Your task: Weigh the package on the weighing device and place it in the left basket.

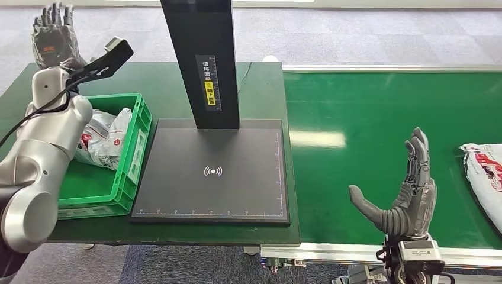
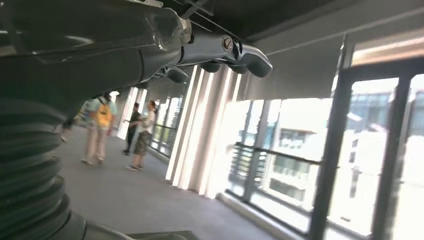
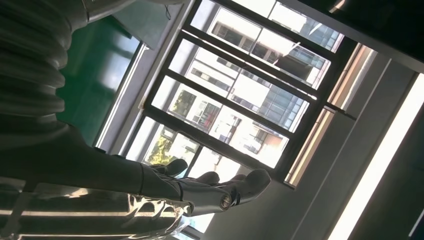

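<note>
Head view puts the package point(image 1: 485, 177) on the green belt point(image 1: 355, 106) to the right of the right hand point(image 1: 408, 198), near it but apart, cut by the frame edge; white bag with red print, long axis running toward the robot; right hand upright, fingers together, thumb out, empty; left hand point(image 1: 54, 35) raised beyond the basket point(image 1: 139, 139), open and empty, far farther off

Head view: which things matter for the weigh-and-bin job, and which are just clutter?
Job:
- white package on the green conveyor belt, at the right edge
- black weighing platform, bare
- green basket at left, a bagged package in it
- right hand, open over the belt
- left hand, raised, holding nothing

Clutter:
- people in the background of the left wrist view
</note>
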Robot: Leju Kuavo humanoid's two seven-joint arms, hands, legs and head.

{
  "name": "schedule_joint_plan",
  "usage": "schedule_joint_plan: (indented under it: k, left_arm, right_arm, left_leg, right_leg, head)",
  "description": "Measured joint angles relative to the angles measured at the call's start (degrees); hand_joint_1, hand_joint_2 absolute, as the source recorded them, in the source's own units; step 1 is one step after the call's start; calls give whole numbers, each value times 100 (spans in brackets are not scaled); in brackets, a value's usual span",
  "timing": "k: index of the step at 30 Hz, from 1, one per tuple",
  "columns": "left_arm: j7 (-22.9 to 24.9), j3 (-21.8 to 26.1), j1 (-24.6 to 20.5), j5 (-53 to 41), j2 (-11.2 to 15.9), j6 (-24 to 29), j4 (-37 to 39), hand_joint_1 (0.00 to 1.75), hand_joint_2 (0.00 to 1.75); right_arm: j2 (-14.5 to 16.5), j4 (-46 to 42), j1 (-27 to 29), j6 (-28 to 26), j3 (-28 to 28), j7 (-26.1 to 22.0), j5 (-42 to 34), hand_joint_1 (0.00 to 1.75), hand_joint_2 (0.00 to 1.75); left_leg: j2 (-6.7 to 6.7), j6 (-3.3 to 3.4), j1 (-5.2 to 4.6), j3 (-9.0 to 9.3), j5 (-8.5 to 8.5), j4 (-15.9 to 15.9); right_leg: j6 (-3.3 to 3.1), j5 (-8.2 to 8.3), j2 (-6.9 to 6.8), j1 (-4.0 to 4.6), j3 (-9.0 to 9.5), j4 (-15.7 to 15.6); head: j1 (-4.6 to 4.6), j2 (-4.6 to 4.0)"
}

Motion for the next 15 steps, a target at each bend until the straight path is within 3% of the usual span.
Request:
schedule_joint_plan:
  k: [4,7,10,13,15]
  left_arm:
    - [-1153,186,317,1059,-120,603,-344,0,175]
    - [-2225,287,745,2352,-292,690,-783,0,175]
    - [-3177,278,1501,4294,-566,345,-1446,0,175]
    - [-3506,79,2199,5561,-778,-187,-2001,0,175]
    - [-3592,-138,2568,5995,-862,-513,-2288,0,175]
  right_arm:
    - [24,-26,45,-12,-9,-16,-4,0,175]
    - [25,-26,50,-64,-9,-17,-77,0,175]
    - [10,-26,59,-133,-7,-17,-183,0,175]
    - [-7,-5,53,47,-5,35,-315,0,175]
    - [-25,73,15,588,-1,268,-745,0,175]
  left_leg:
    - [0,0,-1,1,0,0]
    - [2,0,-6,8,-1,0]
    - [2,1,-9,10,-2,-1]
    - [3,1,-8,6,-2,-1]
    - [4,1,-8,6,-3,-1]
  right_leg:
    - [0,0,0,-1,1,-1]
    - [0,0,0,-6,4,-1]
    - [1,0,0,-9,7,-2]
    - [1,0,0,-9,6,-2]
    - [1,0,0,-9,5,-2]
  head:
    - [0,-1]
    - [-2,-1]
    - [-1,-1]
    - [-1,-1]
    - [-2,-1]
